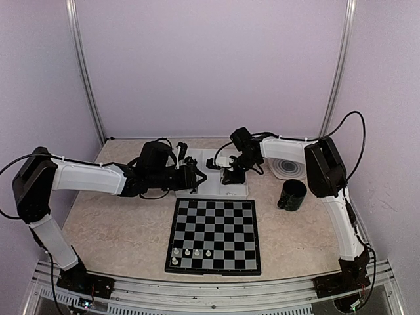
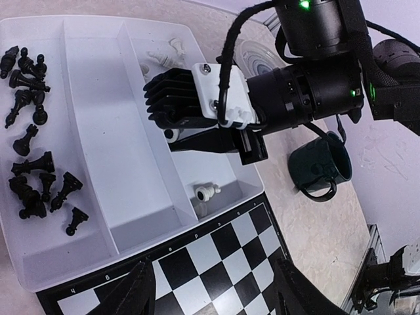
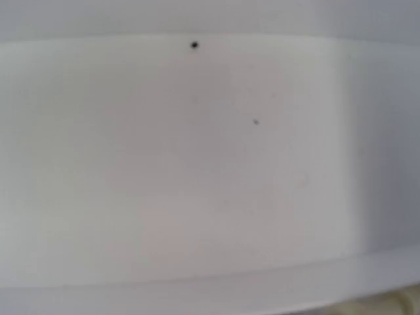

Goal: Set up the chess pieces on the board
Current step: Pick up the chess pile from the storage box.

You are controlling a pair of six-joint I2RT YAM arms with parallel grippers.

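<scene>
The left gripper [image 2: 210,269] hangs closest, fingers spread wide and holding nothing, near the far edge of the board [image 1: 223,226]. Just beyond it the tray [image 2: 131,170] holds the black pieces [image 2: 33,131], crowded in its left compartment. The right gripper [image 1: 231,176] is sunk into the right compartment among the white pieces [image 2: 164,58], so low that its own camera shows only white plastic. Its jaws are apart and closing, but whether on anything I cannot tell. A white pawn [image 2: 207,191] lies on its side near that compartment's front wall. A handful of placed pieces [image 1: 187,252] stand at the board's near left corner. The two wrists are near each other above the tray, so a reach by the left arm now could strike the right one. A gripper pressed to the tray floor may shove the tray and scatter both sets. A tiny lying piece may squirt from the pinch. The mug [image 2: 321,167], just right of the tray, could be knocked by a swinging right arm.
</scene>
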